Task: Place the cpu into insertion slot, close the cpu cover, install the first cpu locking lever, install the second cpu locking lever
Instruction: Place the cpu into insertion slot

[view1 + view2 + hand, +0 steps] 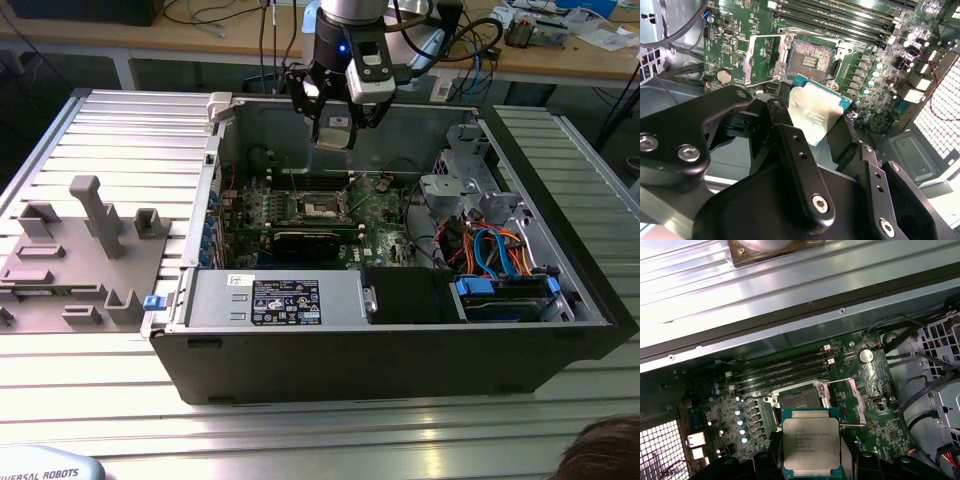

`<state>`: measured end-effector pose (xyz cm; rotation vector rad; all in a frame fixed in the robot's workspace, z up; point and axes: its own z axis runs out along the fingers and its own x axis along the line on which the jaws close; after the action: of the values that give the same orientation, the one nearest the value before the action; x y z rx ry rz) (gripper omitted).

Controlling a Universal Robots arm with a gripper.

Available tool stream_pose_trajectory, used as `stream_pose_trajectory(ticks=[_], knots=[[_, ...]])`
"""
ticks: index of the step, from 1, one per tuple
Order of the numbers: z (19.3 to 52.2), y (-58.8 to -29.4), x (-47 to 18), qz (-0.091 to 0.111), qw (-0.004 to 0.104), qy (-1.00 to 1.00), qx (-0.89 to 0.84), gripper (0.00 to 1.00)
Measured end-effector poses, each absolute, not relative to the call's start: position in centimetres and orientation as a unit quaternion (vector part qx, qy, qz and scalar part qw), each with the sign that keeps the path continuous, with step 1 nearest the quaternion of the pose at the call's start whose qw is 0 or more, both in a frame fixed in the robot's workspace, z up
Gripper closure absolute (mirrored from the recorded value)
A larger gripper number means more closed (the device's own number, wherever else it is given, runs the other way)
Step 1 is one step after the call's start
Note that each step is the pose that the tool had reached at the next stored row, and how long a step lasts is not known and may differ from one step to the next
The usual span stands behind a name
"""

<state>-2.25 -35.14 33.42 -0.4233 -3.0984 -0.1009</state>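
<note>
My gripper (333, 132) hangs inside the open computer case, above the green motherboard (385, 240), and is shut on the cpu (815, 112). The cpu (811, 442) is a small square chip with a silver-grey top and a green rim, held by its edges between the black fingers (790, 145). It hovers just short of the open insertion slot (800, 399), apart from it. In both wrist views the slot (810, 60) shows its bare contact field. The cpu cover (856, 400), a thin silvery frame, is swung open beside the slot. It also appears in the second wrist view as the cpu cover (761, 60).
Memory slots (785, 371) run along the far side of the slot and a long black card (315, 240) lies on its near side. A drive bay with blue and orange cables (495, 250) fills the exterior view's right. A grey fixture (80, 250) stands outside the case.
</note>
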Motion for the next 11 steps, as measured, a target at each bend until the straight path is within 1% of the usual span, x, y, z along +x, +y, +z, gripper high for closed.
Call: stream_pose_trajectory(ticks=[11], knots=[[33.39,-35.14,-2.25,-0.032,0.006,-0.988,-0.149,0.45]])
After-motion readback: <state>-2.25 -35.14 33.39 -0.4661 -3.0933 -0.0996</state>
